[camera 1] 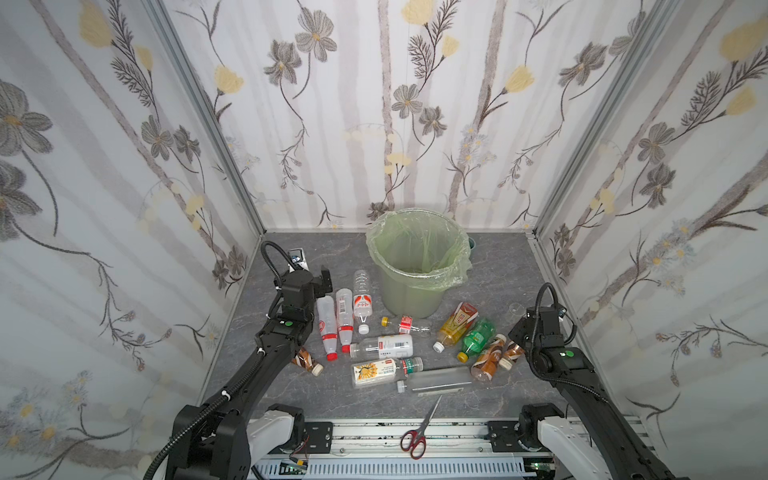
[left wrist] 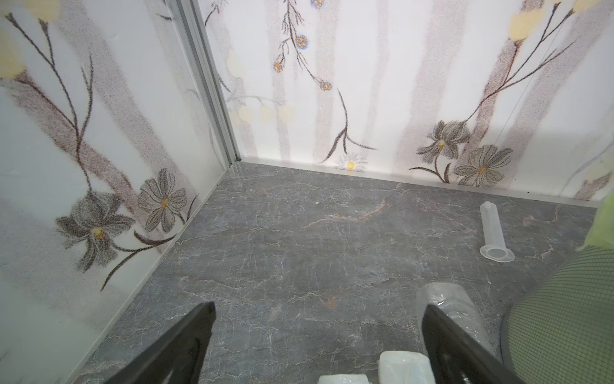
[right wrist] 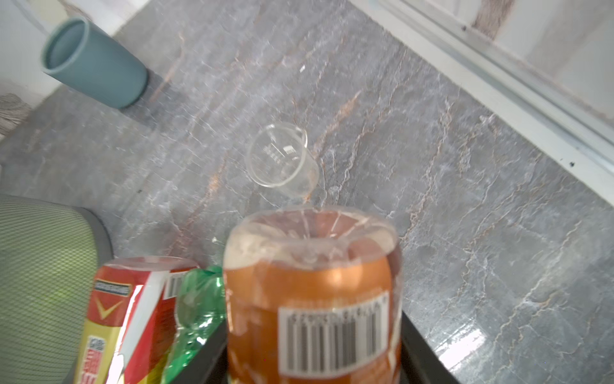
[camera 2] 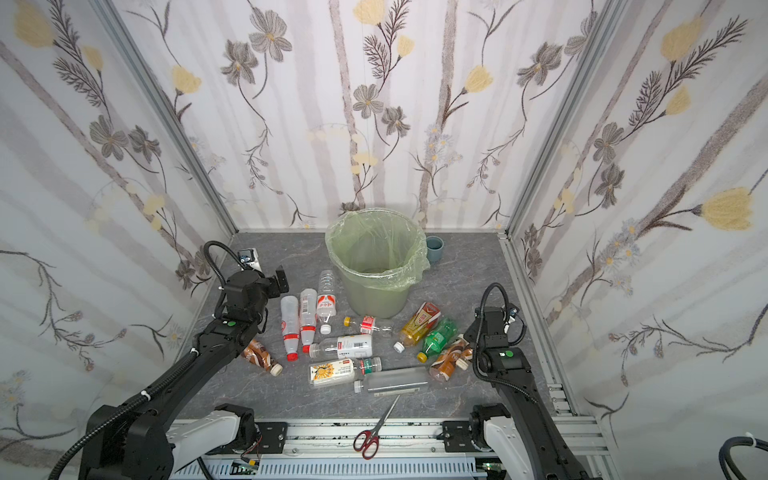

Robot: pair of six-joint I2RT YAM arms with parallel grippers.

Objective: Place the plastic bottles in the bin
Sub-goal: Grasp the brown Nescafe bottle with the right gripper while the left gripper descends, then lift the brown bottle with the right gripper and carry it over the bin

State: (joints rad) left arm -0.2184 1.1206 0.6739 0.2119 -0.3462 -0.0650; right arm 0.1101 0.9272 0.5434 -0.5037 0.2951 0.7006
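The right gripper (right wrist: 312, 352) was closed on a brown bottle (right wrist: 309, 299), its black fingers pressed against both sides of the body. The bottle's base pointed away from the wrist and a white barcode patch faced the camera, its digits too blurred to read. In a top view the same bottle (camera 1: 513, 351) lay low at the right of the table (camera 1: 490, 266), half hidden under the gripper, and beside a second brown one (camera 1: 488, 358). Just beside the held bottle lay a green bottle (right wrist: 196, 309) and an amber bottle (right wrist: 109, 316) with a red and yellow label; its lettering could not be made out. Beyond its base stood a clear beaker (right wrist: 282, 163) with faint printed graduations, and farther off a teal cup (right wrist: 96, 66). The bin (camera 1: 409, 297), lined with a pale green bag, stood upright at the back middle of the table, well apart from the held bottle. The left gripper (left wrist: 319, 329) hung wide open and empty over bare table, with the bases of clear bottles (left wrist: 448, 299) by one finger. Several of these (camera 1: 386, 345) carried red-white or barcode labels too small to read, and one a sunflower print. Scissors (camera 1: 417, 432) lay at the front edge.
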